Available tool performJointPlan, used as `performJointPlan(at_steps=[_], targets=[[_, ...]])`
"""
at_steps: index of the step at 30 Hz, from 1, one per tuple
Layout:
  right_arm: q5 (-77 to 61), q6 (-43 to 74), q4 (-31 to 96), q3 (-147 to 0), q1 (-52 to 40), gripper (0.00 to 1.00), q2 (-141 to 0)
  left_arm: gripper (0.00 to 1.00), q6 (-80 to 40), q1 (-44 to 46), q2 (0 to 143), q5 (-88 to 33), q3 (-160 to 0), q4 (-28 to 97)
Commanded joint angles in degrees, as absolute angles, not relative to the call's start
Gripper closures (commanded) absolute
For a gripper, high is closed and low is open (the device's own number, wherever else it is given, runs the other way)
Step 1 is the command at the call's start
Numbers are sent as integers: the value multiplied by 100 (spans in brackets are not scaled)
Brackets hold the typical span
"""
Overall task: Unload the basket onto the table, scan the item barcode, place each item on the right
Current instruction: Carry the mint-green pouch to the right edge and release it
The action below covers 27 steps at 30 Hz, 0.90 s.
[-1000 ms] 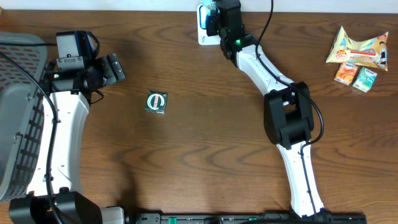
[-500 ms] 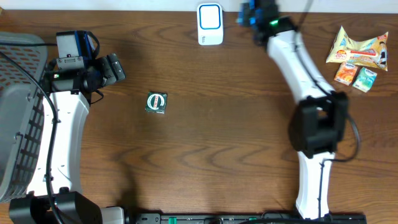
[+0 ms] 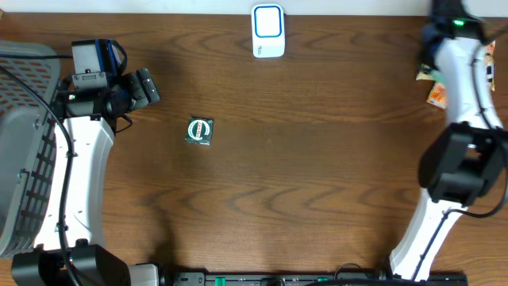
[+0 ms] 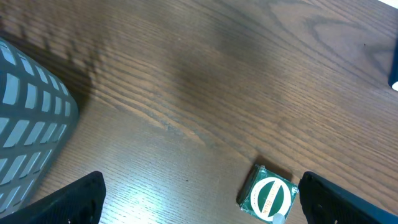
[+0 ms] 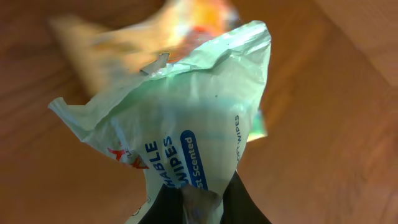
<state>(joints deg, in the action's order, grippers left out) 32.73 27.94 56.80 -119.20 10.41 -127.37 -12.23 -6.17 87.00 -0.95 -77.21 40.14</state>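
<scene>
My right gripper point(image 5: 202, 202) is shut on the crimped end of a pale green wipes pack point(image 5: 186, 124) with blue lettering, held above the table. Overhead, that gripper point(image 3: 432, 36) is at the far right back corner, and the pack is mostly hidden under the arm. The white scanner with a blue window point(image 3: 268, 30) stands at the back centre, well left of it. My left gripper point(image 3: 147, 87) hangs open at the left, empty. A small green square packet point(image 3: 199, 131) lies flat on the table, close to the right finger point(image 4: 348, 199) in the left wrist view.
A grey mesh basket point(image 3: 24, 135) fills the left edge, and its wall point(image 4: 25, 124) shows in the left wrist view. Orange snack packets point(image 3: 435, 94) lie under the right arm at the far right. A blurred yellow-orange bag point(image 5: 124, 50) lies beneath the held pack.
The right arm has swung from the scanner at the back centre to the far right corner, carrying the wipes pack. The left arm and the green packet have not moved.
</scene>
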Motion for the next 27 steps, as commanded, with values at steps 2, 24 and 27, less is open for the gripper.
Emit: performJointPlan(at_steps=[2,24,27], targets=[[2779,3426,5557,-11756,1509,37,-12763,2,-1271,-637,8729,-58,-7693,4027],[-3223,1365,4713,-11010,969,1,-12763,2,-1271,-637,8729,-58,-7693,4027],[-3518,1146,4735,-10975,528,1,-12763,2,-1271,-637,8729,-58,-7693,4027]])
